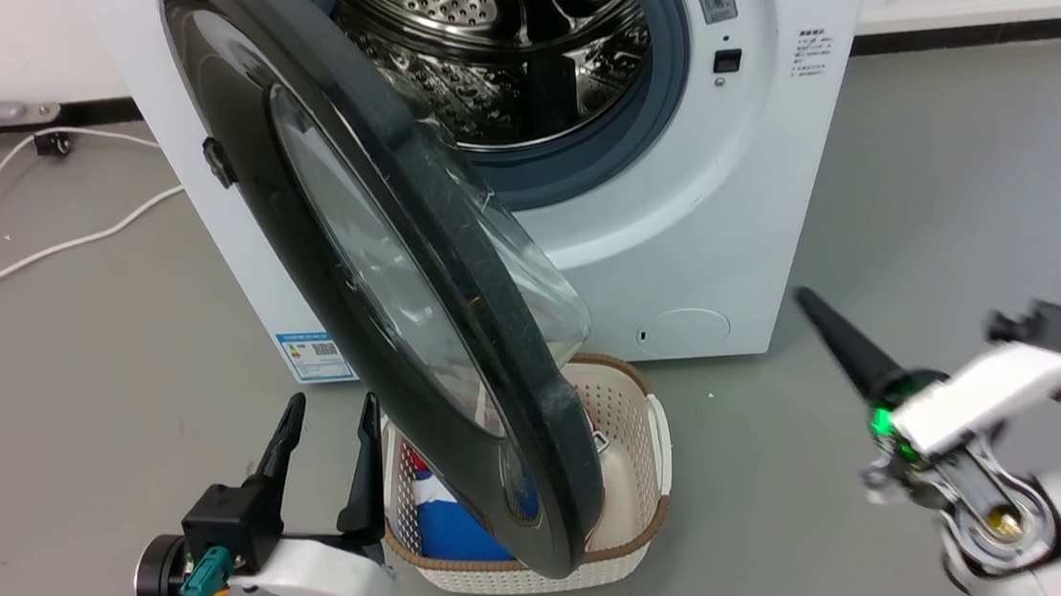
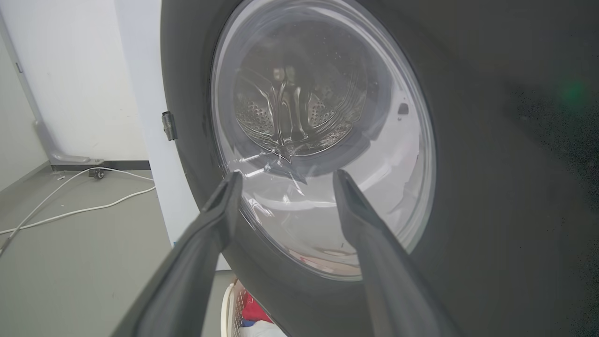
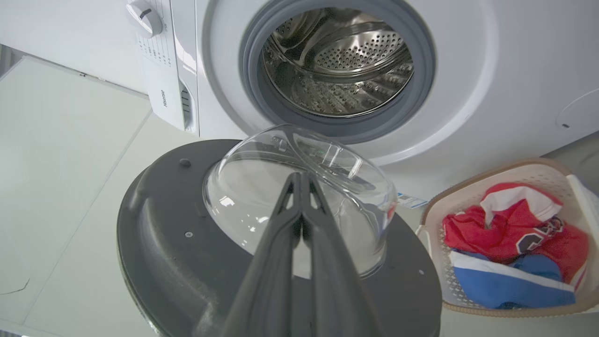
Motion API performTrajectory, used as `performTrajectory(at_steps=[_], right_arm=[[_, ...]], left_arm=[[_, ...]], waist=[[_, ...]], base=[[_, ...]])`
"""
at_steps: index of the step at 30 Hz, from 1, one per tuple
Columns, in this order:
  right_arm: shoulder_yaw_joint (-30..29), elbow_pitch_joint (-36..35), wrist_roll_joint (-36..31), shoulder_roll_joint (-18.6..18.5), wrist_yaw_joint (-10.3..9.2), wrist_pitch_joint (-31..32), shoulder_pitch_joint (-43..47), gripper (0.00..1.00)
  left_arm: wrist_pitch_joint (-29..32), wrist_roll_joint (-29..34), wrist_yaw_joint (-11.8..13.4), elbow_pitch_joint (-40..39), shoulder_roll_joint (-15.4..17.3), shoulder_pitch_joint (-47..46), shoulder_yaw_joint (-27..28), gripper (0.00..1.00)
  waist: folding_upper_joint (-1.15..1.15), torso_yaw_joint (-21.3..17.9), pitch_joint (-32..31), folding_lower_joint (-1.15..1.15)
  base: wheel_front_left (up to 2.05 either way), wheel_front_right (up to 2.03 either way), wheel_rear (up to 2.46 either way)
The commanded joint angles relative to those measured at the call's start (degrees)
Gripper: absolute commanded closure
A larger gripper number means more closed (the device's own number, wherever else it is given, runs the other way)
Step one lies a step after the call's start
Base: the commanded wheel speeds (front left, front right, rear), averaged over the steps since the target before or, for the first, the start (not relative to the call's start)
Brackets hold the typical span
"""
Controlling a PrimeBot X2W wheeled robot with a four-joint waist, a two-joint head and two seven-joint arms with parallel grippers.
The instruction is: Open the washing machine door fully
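Half swung, roughly: in the head view the washing machine door (image 1: pixel 345 209) juts out from the washing machine (image 1: pixel 721 176), hinged at its left. Left wrist view: left end effector (image 2: pixel 285 185) released, empty, facing the door's outer glass. Right wrist view: right end effector (image 3: pixel 299 187) clenched on nothing, facing the inner bowl; best to push the rim farthest from the machine, steadily

the washing machine door (image 1: pixel 452 276), black-rimmed with a bulging clear glass bowl, stands swung well out from the machine.
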Motion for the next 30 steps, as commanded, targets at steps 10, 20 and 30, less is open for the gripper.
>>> performTrajectory(at_steps=[10, 20, 30], right_arm=[[-8.06, -7.35, -19.12, -3.42, 0.02, -17.91, 14.70, 0.23], [-13.61, -16.00, -48.62, -1.84, 0.02, -23.21, 18.06, 0.00], [-12.49, -24.11, -70.38, 0.76, 0.01, -21.05, 23.98, 0.00]], left_arm=[[-0.14, 0.43, 0.22, 0.74, -0.10, 3.09, 1.48, 0.00], [-0.14, 0.44, 0.15, 1.24, 0.37, 3.34, 2.08, 0.00], [-0.14, 0.86, 0.15, 0.91, 0.43, 3.40, 2.54, 0.00]], waist=[[0.00, -0.47, -2.82, 0.00], [0.00, -0.37, -3.50, 0.00], [0.00, -0.27, -3.72, 0.00]], base=[[0.00, 0.00, 0.00], [0.00, 0.00, 0.00], [0.00, 0.00, 0.00]])
